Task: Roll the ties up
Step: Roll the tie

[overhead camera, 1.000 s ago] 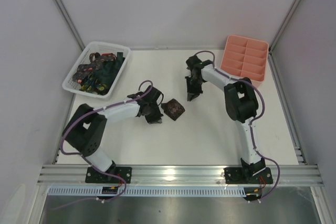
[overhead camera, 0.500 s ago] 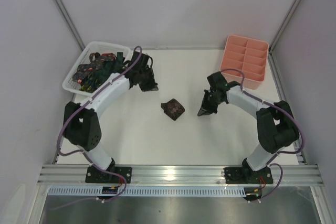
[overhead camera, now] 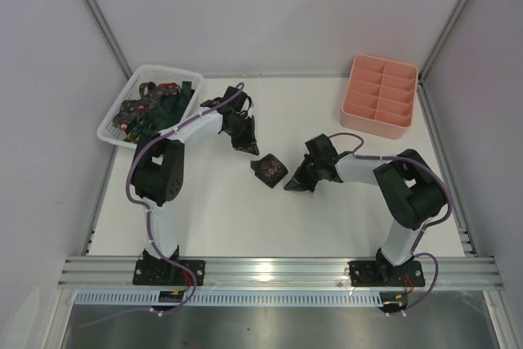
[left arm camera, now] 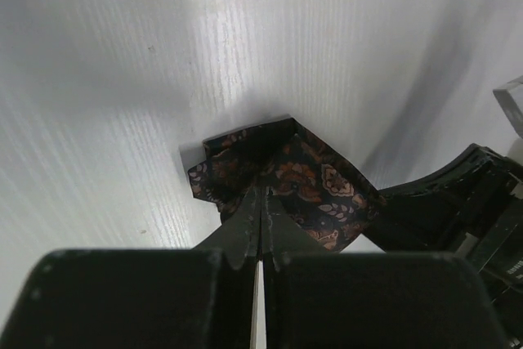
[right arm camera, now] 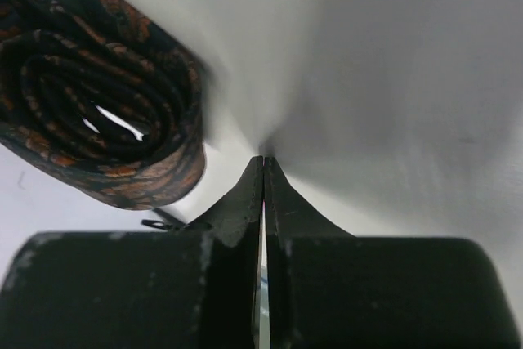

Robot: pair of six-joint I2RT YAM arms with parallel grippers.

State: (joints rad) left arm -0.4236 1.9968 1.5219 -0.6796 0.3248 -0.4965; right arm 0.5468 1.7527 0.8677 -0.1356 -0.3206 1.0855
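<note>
Both arms fold inward, low over the surface (overhead camera: 212,210). The left end effector (overhead camera: 248,146) and right end effector (overhead camera: 294,185), each pressed closed and empty, flank the rolled tie (overhead camera: 269,171) lying mid-surface; its coiled end faces the right wrist.

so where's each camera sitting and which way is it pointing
Top external: above and behind the robot, looking down at the table; both arms show, left hand and right hand flanking the rolled tie.
Left wrist: on the left arm, facing down past its shut fingers at the rolled tie.
Right wrist: on the right arm, shut fingers at bottom, rolled tie's coiled end upper left.
Shared: all three see the rolled tie.
</note>
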